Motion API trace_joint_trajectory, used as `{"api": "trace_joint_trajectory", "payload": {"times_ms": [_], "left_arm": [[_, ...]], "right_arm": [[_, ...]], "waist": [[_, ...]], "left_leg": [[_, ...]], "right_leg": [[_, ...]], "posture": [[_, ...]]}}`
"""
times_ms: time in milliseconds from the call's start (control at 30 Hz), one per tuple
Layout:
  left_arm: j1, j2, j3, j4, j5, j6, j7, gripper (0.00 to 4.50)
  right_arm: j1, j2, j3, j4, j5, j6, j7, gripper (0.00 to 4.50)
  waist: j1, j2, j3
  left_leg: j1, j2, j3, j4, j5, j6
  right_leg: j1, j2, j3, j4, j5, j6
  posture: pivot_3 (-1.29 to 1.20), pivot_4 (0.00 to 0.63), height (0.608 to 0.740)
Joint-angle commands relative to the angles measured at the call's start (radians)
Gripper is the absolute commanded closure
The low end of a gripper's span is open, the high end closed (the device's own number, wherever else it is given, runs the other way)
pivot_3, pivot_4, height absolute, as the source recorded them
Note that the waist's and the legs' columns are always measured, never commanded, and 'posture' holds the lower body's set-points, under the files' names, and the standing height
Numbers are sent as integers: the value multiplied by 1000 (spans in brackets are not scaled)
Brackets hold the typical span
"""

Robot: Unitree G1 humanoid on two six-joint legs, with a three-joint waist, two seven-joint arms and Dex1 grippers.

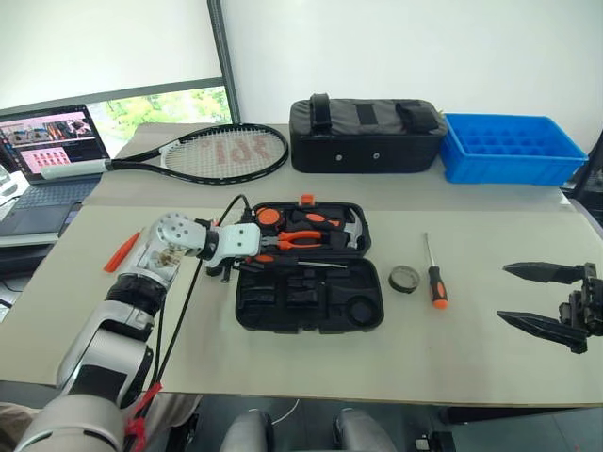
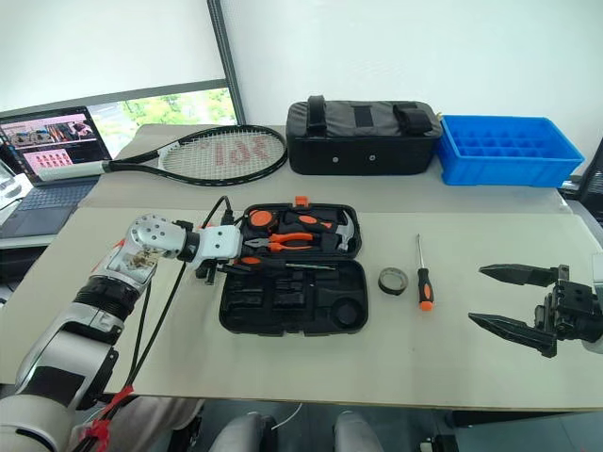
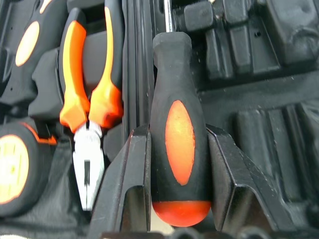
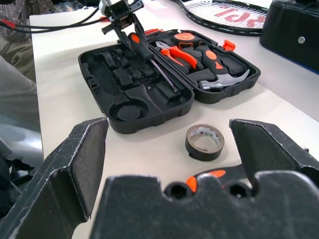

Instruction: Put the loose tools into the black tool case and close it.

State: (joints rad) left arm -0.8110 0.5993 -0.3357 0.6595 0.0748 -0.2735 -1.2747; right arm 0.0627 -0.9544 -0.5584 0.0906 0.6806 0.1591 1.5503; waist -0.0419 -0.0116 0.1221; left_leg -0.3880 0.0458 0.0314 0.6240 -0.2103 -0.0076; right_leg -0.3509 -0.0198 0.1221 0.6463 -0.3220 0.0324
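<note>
The left gripper (image 3: 180, 149) clamps a black-and-orange screwdriver (image 3: 178, 124) over the open black tool case (image 1: 311, 306); its shaft should line up with a moulded slot before release. Beyond, the right gripper (image 1: 528, 297) hangs wide open, empty.

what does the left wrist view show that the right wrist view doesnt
Left wrist view alone: the left hand seen from behind, its fingers shut on the screwdriver's handle, and the silver tips of the pliers.

Right wrist view alone: the open right hand, the tape roll, a second screwdriver on the table, the hammer and the whole open case.

Both: the held screwdriver over the case, the pliers and the tape measure.
</note>
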Motion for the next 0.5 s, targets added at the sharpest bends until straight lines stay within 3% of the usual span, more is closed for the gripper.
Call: {"api": "trace_joint_trajectory", "payload": {"times_ms": [33, 500], "left_arm": [[25, 25, -13, -15, 29, 24, -28, 3542], [18, -18, -36, 47, 46, 32, -34, 3542]], "right_arm": [[-12, -13, -10, -6, 2, -26, 34, 0], [-8, -10, -8, -5, -5, -38, 30, 0]], "waist": [[2, 0, 0], [5, 1, -1]], "left_leg": [[0, 0, 0, 0, 0, 0], [0, 0, 0, 0, 0, 0]], "right_leg": [[0, 0, 0, 0, 0, 0], [0, 0, 0, 0, 0, -1]], "posture": [[0, 150, 708], [0, 150, 708]]}}
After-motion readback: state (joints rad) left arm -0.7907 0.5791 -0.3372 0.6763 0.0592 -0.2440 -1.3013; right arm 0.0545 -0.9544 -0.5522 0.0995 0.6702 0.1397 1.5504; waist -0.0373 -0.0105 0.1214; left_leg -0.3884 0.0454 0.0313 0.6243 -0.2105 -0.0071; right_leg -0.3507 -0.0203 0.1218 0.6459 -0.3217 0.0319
